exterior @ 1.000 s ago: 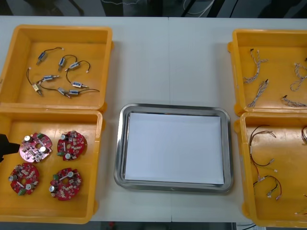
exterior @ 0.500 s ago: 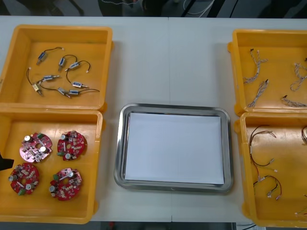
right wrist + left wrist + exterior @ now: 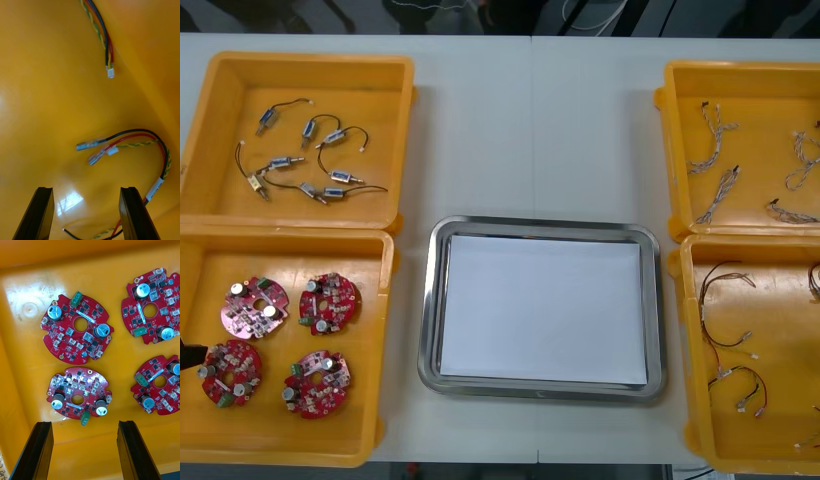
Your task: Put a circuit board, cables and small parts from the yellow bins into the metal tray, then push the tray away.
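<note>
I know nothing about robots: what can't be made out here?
- Small parts, front view: too small to tell their kind.
- Right bins, front view: cut off by the edge, with some cables.
- Looped cable, right wrist view: runs behind a finger of the right end effector.
- Board beyond the left end effector, left wrist view: cut by the edge.

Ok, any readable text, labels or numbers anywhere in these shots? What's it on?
No text can be read.
Circuit boards: tiny white markings, too small to read.
White sleeve on the red and yellow cable: no legible print.
Yellow bins, tray: no markings seen.
Left gripper, open above the boards, and right gripper, open above the cable: plain black fingers.
</note>
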### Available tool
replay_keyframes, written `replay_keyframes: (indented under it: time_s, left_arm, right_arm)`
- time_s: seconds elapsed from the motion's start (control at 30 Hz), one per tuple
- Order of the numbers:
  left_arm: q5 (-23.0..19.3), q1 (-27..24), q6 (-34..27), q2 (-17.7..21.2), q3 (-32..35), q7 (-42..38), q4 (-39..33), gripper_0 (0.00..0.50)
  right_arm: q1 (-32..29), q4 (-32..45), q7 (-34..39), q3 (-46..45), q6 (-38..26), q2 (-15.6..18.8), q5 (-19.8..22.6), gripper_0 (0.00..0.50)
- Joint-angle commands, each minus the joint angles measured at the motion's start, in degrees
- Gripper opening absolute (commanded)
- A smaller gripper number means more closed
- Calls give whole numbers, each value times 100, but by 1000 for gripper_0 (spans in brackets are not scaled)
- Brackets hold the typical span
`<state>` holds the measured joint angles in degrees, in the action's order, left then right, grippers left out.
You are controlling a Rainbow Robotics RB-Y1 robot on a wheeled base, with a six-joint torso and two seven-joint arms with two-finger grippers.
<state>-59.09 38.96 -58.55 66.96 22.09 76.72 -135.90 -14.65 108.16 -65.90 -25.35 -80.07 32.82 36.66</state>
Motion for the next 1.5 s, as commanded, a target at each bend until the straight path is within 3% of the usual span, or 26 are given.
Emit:
replay_keyframes:
  time_s: [0.03, 0.4, 0.83, 1.5]
  left_arm:
    - [249, 349, 353, 405, -240, -96, -68, 500]
    - [688, 842, 1241, 985, -618, 98, 90, 500]
    - [741, 921, 2427, 1179, -1365, 1091, 785, 500]
    - [943, -55, 2586, 1337, -2437, 1179, 1180, 500]
  right_arm:
    - [190, -182, 51, 57, 149, -56, -89, 500]
    - [445, -551, 60, 39, 299, 14, -107, 500]
    - [454, -771, 60, 57, 563, 14, -54, 500]
    - [243, -779, 236, 83, 606, -109, 34, 500]
